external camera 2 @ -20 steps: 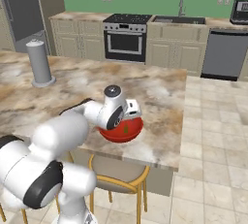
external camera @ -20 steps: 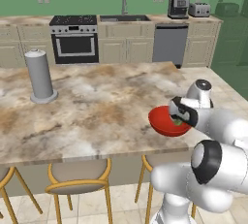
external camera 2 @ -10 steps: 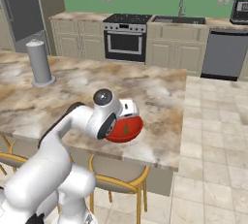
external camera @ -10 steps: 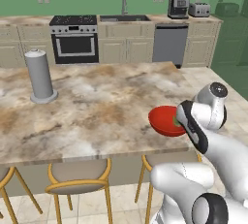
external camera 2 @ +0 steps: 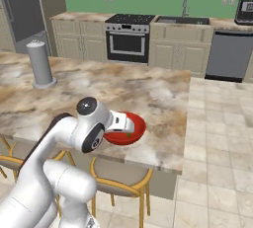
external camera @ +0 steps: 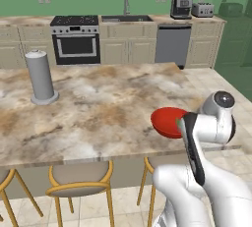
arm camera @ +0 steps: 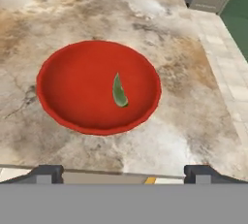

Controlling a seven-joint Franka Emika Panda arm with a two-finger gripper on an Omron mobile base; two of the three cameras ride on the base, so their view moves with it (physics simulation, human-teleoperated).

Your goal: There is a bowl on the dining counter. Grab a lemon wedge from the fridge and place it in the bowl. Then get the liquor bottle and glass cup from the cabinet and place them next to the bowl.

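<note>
Lemon wedge (arm camera: 119, 91) lies inside the bowl (arm camera: 72, 87), a little off its middle, yellow-green against the glossy red; in the right base view we see it as a small green speck (external camera 2: 129, 134) against the bowl's (external camera 2: 136, 125) inner wall. We take the bowl as our landmark. It sits on the bench (external camera: 113, 108), near the edge that faces the stools (external camera: 81, 179) and toward the bench's corner beside the tiled floor (external camera 2: 217, 138). Our end effector (arm camera: 123, 172) hangs above the bowl on the stool side, its two fingertips (arm camera: 46, 173) spread wide apart with nothing between them. The tall grey cylinder (external camera: 41, 76) stands on the same bench, well apart from the bowl. Beyond the bowl, across the bench, we see the oven (external camera: 75, 44) and the dishwasher (external camera: 172, 44).
</note>
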